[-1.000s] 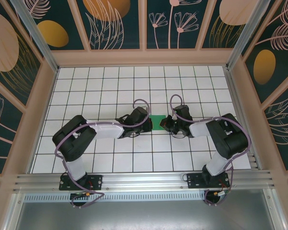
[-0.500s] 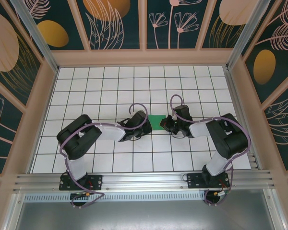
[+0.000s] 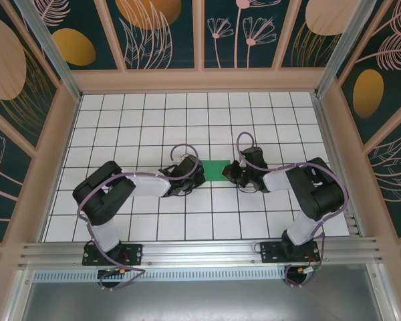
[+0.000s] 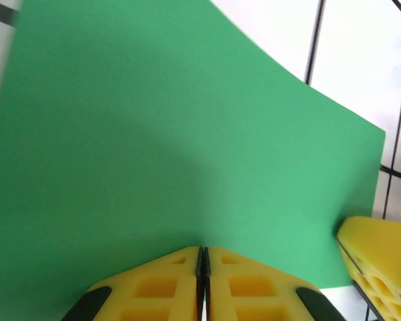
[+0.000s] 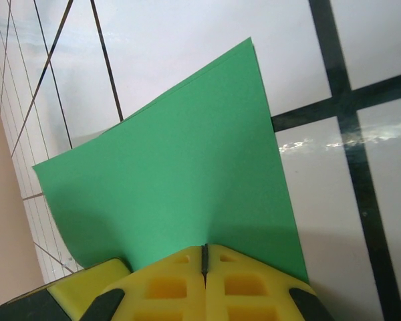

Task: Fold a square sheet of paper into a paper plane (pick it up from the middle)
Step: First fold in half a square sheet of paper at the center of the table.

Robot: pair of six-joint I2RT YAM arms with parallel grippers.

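The square sheet of paper (image 3: 217, 170) is a bright-green shape, about one tile wide, between the two grippers in the middle of the table. In the right wrist view the paper (image 5: 180, 180) shows two layers at its far edge and bows up off the tiles. My left gripper (image 3: 199, 174) is at its left edge, jaws slightly open, and the paper (image 4: 187, 134) runs into the seam of the left gripper (image 4: 202, 257). My right gripper (image 3: 233, 171) is at its right edge, and the right gripper (image 5: 204, 253) is shut on the paper.
The white grid table (image 3: 154, 120) stretches all round the paper, with wooden walls (image 3: 60, 134) on three sides. An aluminium rail (image 3: 200, 253) with the arm bases runs along the near edge. The other arm's yellow finger (image 4: 377, 261) shows at the left wrist view's lower right.
My left gripper has drawn back a little to the left, and more of the green paper now shows between the grippers. The right arm has stayed put.
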